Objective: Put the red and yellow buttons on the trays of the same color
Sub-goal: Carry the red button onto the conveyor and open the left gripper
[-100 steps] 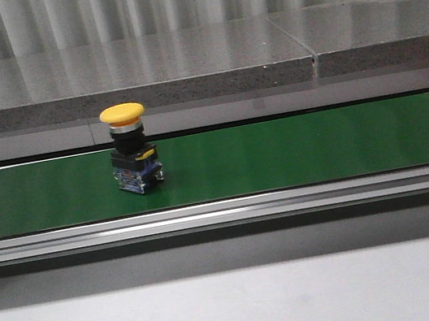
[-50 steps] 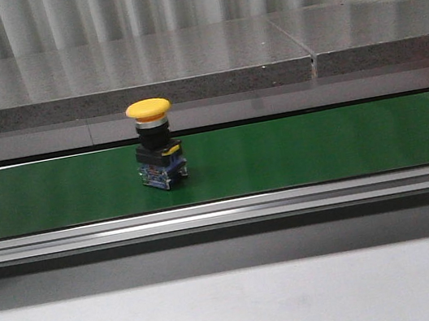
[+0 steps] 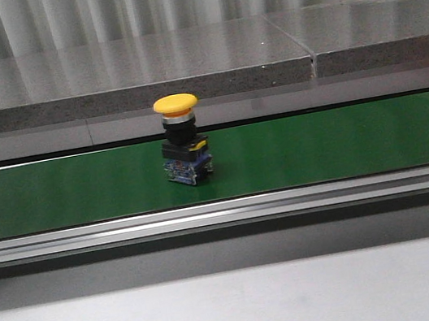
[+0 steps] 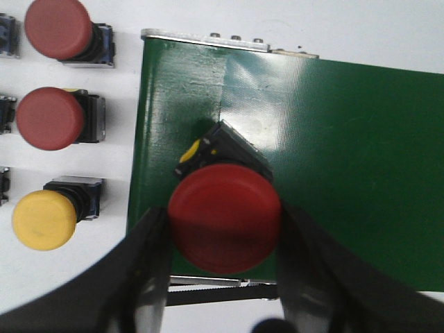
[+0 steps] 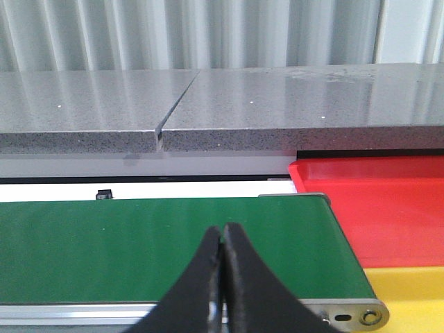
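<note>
On the green belt (image 3: 319,147), left of centre in the front view, your yellow button (image 3: 184,148) stands upright on its black and blue base. At the belt's end the left hand (image 4: 223,277) straddles a red button (image 4: 225,216), a finger on each side of the cap (whether they press it, you cannot tell). Beside that end, on the white counter (image 4: 125,111), stand two more red buttons (image 4: 57,28) (image 4: 50,118) and a second yellow button (image 4: 46,219). Your right hand (image 5: 223,277) has its fingers pressed together, holding nothing, above the belt near the red tray (image 5: 388,201) and yellow tray (image 5: 413,295). No writing is legible anywhere.
</note>
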